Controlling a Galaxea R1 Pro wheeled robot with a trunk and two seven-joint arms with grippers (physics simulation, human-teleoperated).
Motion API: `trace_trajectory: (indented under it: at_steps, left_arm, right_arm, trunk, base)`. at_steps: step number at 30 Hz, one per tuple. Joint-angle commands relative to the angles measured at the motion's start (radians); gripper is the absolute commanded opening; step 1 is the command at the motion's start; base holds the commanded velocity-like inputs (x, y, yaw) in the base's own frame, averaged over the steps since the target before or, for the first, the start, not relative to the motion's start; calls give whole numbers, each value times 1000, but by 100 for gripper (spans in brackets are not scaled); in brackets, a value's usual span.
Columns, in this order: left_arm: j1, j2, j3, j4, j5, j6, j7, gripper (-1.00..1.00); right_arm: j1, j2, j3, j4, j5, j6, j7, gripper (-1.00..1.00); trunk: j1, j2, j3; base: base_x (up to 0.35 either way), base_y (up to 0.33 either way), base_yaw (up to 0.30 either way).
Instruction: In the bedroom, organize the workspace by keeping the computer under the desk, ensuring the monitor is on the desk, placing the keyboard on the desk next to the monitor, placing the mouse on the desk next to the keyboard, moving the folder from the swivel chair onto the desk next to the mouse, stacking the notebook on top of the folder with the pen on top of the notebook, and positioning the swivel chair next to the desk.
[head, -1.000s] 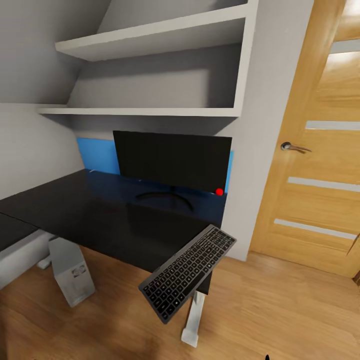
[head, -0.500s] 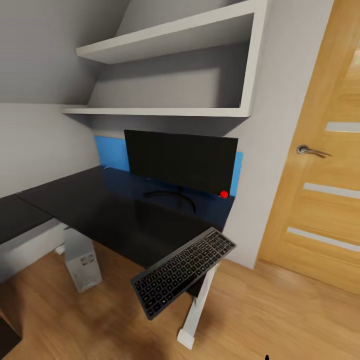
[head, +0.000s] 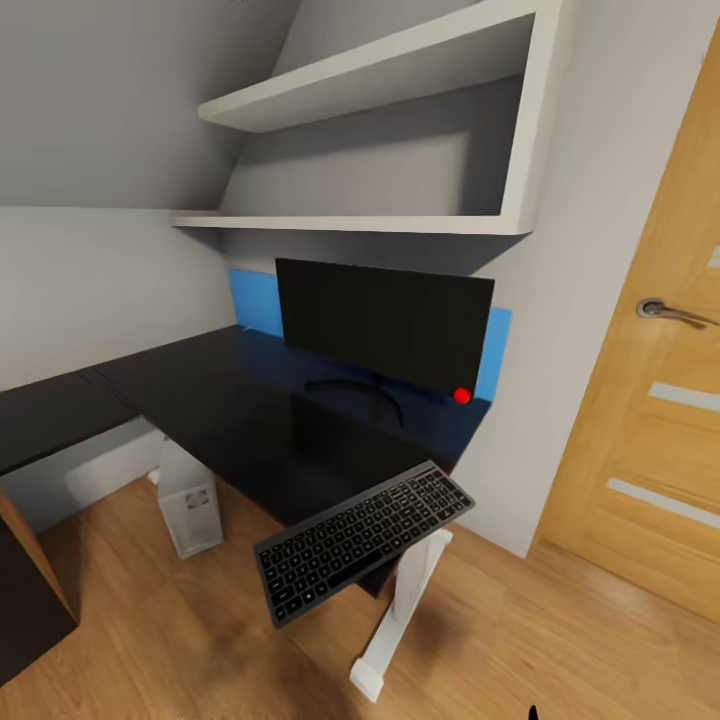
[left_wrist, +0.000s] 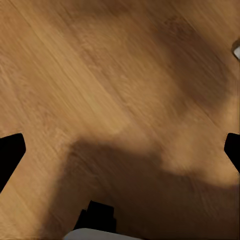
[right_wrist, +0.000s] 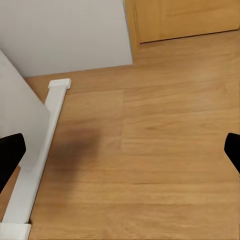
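While my head cam looks over the desk (head: 230, 420), the monitor (head: 385, 322) stands upright at the far end on its curved stand, red dot at its lower right corner, w/ a blue panel (head: 256, 302) on the wall behind it. The keyboard (head: 363, 540) sits at the desk's near right corner, tilted, and a good part of it sticks out past the edge over the wood floor (head: 560, 630); can't tell how much of it actually touches the top. The computer (head: 190, 500) stands on the floor under the desk, left of the keyboard. A white desk leg (head: 395, 620) drops to the floor just below the keyboard. White shelves (head: 380, 140) hang above the monitor; a wood door (head: 660, 400) w/ a metal handle is at the right.

My left claw (left_wrist: 120, 150) points down at bare floor: both fingertips (left_wrist: 10, 155) show as dark tips at opposite edges of the wrist pic, spread wide, nothing between them. My right claw (right_wrist: 120, 152) is the same, fingertips (right_wrist: 10, 155) wide apart and holding nothing, over floor near the leg's foot (right_wrist: 35, 170) and a grey wall (right_wrist: 65, 30).
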Motion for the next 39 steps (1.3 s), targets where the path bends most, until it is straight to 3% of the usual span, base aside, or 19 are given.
trace_trajectory:
  at_steps: [1,14,15,17,21,28,39]
  left_arm:
    - [-1,1,-9,0,7,-4,8,100]
    - [-1,0,-10,0,5,-10,8,100]
    - [-1,0,-10,0,6,-31,8,100]
    - [-1,0,-10,0,7,-47,8,100]
    - [-1,0,-11,1,8,-62,8,100]
    - [-1,0,-12,11,8,-65,8,100]
    - [-1,0,-12,25,7,-64,8,100]
  right_arm:
    - [0,0,-4,0,1,-2,3,100]
    - [0,5,-4,-1,18,-75,0,100]
    - [0,3,-4,-2,55,-77,0,100]
    - [0,3,-4,-3,87,-77,-1,100]
    - [0,1,-8,-3,117,-77,-3,100]
    - [0,0,-13,-7,123,-79,-3,100]
    - [0,-2,-15,-2,125,-165,-3,100]
  trunk:
    - [0,0,-1]
    - [0,0,7]
    - [0,0,8]
    - [0,0,11]
    - [0,0,15]
    - [0,0,23]
    - [0,0,29]
  base:
    - [0,-309,280]
    - [0,-177,254]
    - [0,-7,215]
    - [0,-5,212]
    - [-21,-67,207]
    - [-109,-237,201]
    - [-136,-286,138]
